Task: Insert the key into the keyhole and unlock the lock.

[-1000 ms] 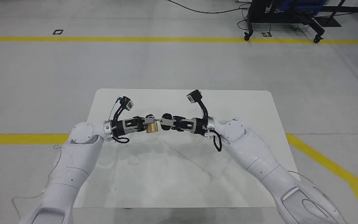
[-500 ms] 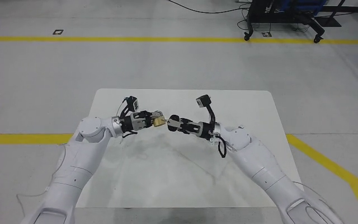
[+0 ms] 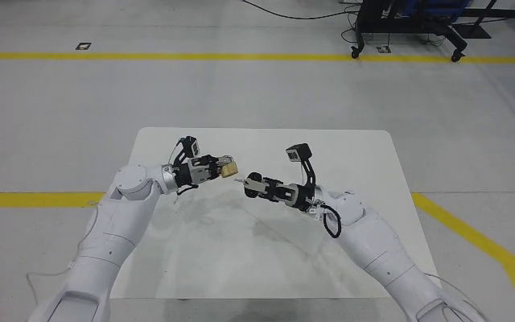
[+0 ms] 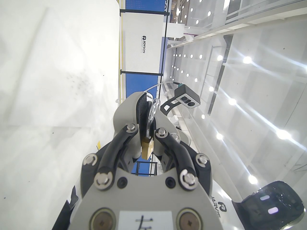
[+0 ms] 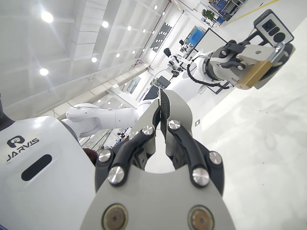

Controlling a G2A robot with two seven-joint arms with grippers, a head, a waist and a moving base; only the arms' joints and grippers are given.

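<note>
One lock [image 3: 230, 171] — clamped in left gripper [image 3: 223, 165].

The key [image 5: 158, 94] is mostly hidden between the right gripper's [image 5: 161, 99] pads — a thin edge shows; the lock's [image 5: 254, 74] keyhole is too small to tell.

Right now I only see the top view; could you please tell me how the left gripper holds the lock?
Observer: The left gripper pinches the shackle; the lock has its brass body sticking out sideways, free.
Operator: Thanks. Is the key held securely?
Observer: The right gripper is shut on the key, edge-on, with a short tip past its fingertips.
Operator: Does it aim at the lock?
Observer: No; the right wrist view shows the lock well off the key's line, and apart.
</note>
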